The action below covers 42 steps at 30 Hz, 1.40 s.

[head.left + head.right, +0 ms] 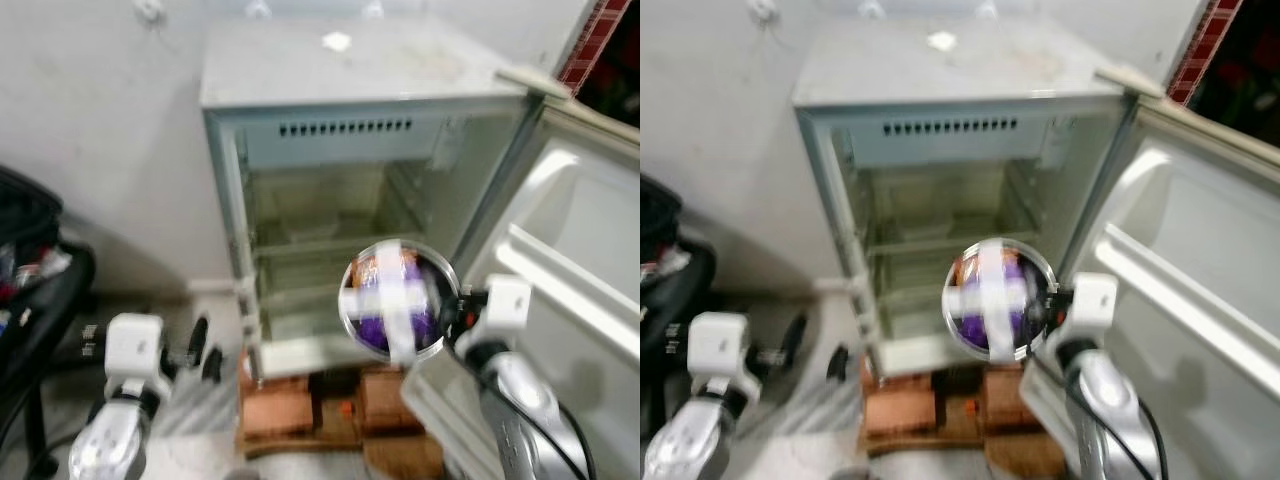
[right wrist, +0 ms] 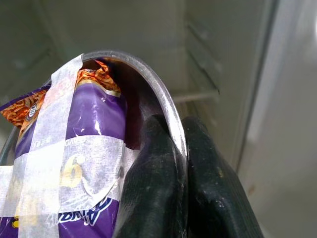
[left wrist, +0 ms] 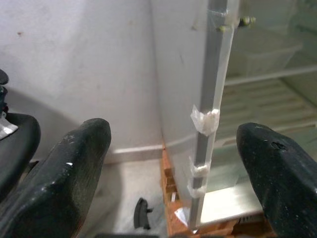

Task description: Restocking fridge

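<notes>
A small white fridge (image 1: 360, 70) stands before me with its door (image 1: 580, 260) swung wide to the right and a clear plastic container on the upper shelf inside. My right gripper (image 1: 452, 312) is shut on the rim of a metal bowl (image 1: 398, 300), held up in front of the fridge's lower shelves. A purple and orange snack packet (image 2: 74, 163) is taped into the bowl with white tape. The right fingers (image 2: 158, 183) pinch the bowl's rim from both sides. My left gripper (image 1: 203, 352) hangs low at the fridge's left side, open, with nothing between its fingers (image 3: 64, 173).
The fridge rests on red bricks (image 1: 300, 405) above the floor. A white wall (image 1: 100, 130) runs behind and to the left. A black chair (image 1: 40, 290) holding clutter stands at far left. Tape patches mark the fridge's left front edge (image 3: 210, 119).
</notes>
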Motion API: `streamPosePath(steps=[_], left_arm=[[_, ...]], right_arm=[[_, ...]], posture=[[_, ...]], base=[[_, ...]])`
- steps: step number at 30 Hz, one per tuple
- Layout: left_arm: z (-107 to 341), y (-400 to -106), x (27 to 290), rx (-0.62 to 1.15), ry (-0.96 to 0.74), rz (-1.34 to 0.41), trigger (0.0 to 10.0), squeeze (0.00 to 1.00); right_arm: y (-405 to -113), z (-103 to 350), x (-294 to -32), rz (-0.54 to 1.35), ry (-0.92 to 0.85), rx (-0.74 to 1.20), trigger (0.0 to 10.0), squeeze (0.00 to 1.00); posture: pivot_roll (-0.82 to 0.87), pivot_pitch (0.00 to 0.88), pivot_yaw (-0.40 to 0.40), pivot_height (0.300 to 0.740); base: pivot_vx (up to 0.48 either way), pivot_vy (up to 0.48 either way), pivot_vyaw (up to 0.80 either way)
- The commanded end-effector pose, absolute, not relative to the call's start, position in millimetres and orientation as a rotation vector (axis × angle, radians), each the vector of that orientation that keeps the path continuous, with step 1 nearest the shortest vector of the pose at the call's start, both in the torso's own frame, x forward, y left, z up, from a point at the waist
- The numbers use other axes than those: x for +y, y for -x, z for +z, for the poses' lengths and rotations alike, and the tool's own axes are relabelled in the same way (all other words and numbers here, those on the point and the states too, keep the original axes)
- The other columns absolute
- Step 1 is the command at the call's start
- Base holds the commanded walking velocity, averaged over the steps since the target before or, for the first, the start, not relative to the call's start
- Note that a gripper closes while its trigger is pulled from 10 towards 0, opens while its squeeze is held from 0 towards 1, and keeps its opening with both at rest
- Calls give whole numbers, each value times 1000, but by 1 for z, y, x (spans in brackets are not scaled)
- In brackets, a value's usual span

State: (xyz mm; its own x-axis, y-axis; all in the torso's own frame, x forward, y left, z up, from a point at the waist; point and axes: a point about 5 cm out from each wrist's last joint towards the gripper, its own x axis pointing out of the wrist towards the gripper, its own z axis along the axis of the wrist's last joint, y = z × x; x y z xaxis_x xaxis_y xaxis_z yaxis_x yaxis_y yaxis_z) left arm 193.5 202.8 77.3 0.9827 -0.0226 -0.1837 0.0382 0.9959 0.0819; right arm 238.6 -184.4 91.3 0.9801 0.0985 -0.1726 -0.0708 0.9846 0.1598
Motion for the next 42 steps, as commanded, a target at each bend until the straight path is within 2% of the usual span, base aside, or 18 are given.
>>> streamPosePath(steps=[1, 16, 22, 42], left_arm=[[87, -195, 200, 147, -81, -44, 10000, 0], [87, -195, 196, 150, -47, -59, 10000, 0], [86, -194, 194, 154, -33, -64, 10000, 0], [83, -192, 194, 175, -30, -28, 10000, 0]], right_arm=[[-236, 99, -194, 57, -137, 155, 10000, 0], [-245, 101, -190, 75, -142, 152, 10000, 0], [-246, 101, -188, 83, -142, 153, 10000, 0], [-253, 99, -186, 106, -147, 168, 10000, 0]], posture=[[65, 7, -45, 740], [72, 5, -48, 740], [71, 4, -48, 740], [94, 14, -58, 740]], base=[[0, 0, 0], [424, 0, 0], [361, 301, 0], [0, 43, 0]])
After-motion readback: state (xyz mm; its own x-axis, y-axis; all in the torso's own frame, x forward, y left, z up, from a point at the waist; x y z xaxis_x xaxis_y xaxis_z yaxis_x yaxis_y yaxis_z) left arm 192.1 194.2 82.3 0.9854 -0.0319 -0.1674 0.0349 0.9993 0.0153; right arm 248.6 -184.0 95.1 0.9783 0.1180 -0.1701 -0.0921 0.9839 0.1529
